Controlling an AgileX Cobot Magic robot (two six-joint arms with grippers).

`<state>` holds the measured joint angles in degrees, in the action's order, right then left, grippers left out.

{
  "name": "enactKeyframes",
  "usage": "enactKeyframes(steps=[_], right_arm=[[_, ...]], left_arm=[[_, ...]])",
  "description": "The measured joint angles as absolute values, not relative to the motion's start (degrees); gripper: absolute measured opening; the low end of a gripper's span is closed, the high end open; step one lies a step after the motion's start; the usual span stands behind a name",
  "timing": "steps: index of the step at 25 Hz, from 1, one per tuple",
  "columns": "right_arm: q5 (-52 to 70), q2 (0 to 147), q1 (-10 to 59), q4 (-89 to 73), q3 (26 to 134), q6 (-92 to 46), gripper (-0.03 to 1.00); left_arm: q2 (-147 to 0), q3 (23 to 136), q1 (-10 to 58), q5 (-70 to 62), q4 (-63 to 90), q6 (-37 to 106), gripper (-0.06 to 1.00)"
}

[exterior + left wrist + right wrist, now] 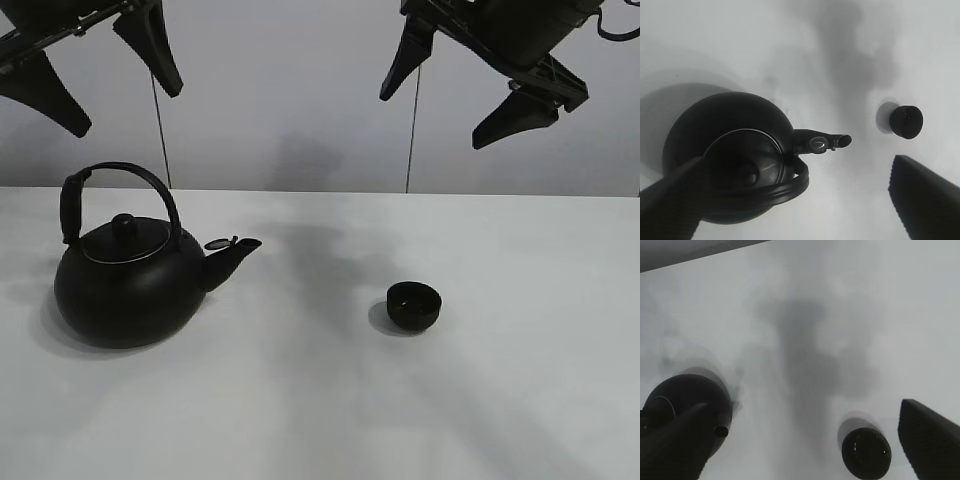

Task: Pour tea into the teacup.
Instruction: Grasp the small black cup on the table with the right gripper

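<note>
A big round black kettle (128,283) with an arched handle stands on the left of the white table, its spout pointing right toward the teacup. It also shows in the left wrist view (735,150) and the right wrist view (687,400). The small black teacup (413,306) sits right of centre, upright; it shows in the left wrist view (906,121) and the right wrist view (866,451). My left gripper (115,75) hangs open high above the kettle. My right gripper (460,90) hangs open high above the teacup. Both are empty.
The white table (320,400) runs to a grey back wall with two thin vertical seams. Only the kettle and the teacup stand on it.
</note>
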<state>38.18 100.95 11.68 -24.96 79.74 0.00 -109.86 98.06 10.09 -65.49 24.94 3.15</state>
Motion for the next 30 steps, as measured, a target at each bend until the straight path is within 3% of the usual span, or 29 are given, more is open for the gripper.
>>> enactKeyframes(steps=[11,19,30], right_arm=[[41.8,104.0,15.6,-20.4,79.8,-13.3,0.69],[42.8,113.8,24.3,-2.6,79.9,-7.1,0.69],[42.1,118.8,24.9,2.0,80.1,-4.0,0.69]], left_arm=[[-109.9,98.1,10.1,-65.4,24.9,3.2,0.7],[-109.9,98.1,10.1,-64.6,24.9,3.2,0.7],[-109.9,98.1,10.1,-64.3,24.9,3.2,0.7]])
